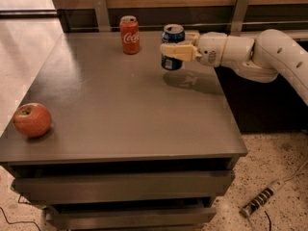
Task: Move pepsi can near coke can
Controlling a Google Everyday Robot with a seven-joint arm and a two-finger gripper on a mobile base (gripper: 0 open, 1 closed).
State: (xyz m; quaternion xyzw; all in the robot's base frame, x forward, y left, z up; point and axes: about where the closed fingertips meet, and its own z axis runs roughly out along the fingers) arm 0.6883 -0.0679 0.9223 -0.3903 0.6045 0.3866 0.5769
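The dark blue pepsi can is held upright in my gripper, lifted a little above the grey table near its back right part. The cream fingers are shut around the can's middle. My white arm reaches in from the right. The red coke can with white script stands upright at the table's back edge, a short way left of the pepsi can and apart from it.
A red apple lies near the table's front left corner. A wooden wall with metal brackets runs behind the table. A power strip lies on the floor at lower right. Drawers sit under the tabletop.
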